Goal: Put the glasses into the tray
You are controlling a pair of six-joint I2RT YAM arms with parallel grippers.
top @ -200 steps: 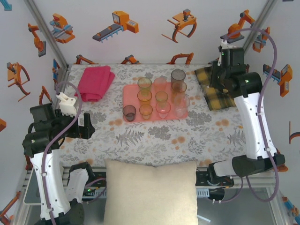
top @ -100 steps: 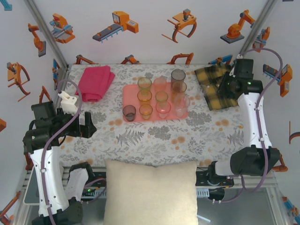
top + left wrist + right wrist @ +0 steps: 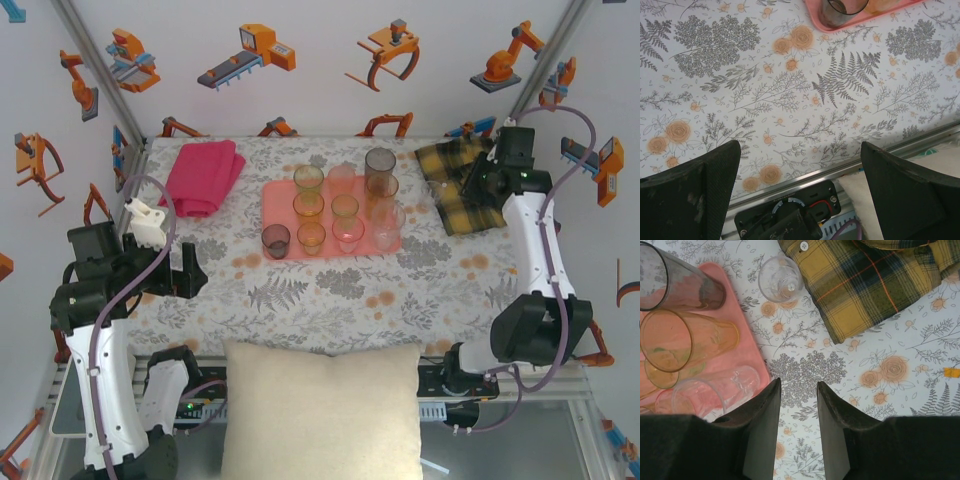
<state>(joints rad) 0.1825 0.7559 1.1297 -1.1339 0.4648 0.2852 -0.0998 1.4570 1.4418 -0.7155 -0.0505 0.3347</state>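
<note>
The salmon-pink tray (image 3: 282, 205) lies mid-table and carries several glasses, among them a tall smoky one (image 3: 380, 162), amber ones (image 3: 308, 206) and a short smoky one (image 3: 276, 240) at its front left corner. In the right wrist view the tray (image 3: 747, 347) holds a smoky glass (image 3: 675, 280), an amber glass (image 3: 685, 337) and a clear glass (image 3: 715, 392). Another clear glass (image 3: 781, 277) stands off the tray on the cloth. My right gripper (image 3: 798, 384) hovers beside the tray, narrowly open and empty. My left gripper (image 3: 800, 146) is wide open over the table's left side, also empty.
A folded magenta towel (image 3: 205, 175) lies at the back left. A yellow plaid shirt (image 3: 455, 190) lies at the back right, close to the loose clear glass. A beige cushion (image 3: 320, 410) sits in front of the table. The metal front rail (image 3: 880, 152) runs along the table's front edge.
My right arm came down at the back right, over the plaid shirt. My left arm shifted only slightly.
</note>
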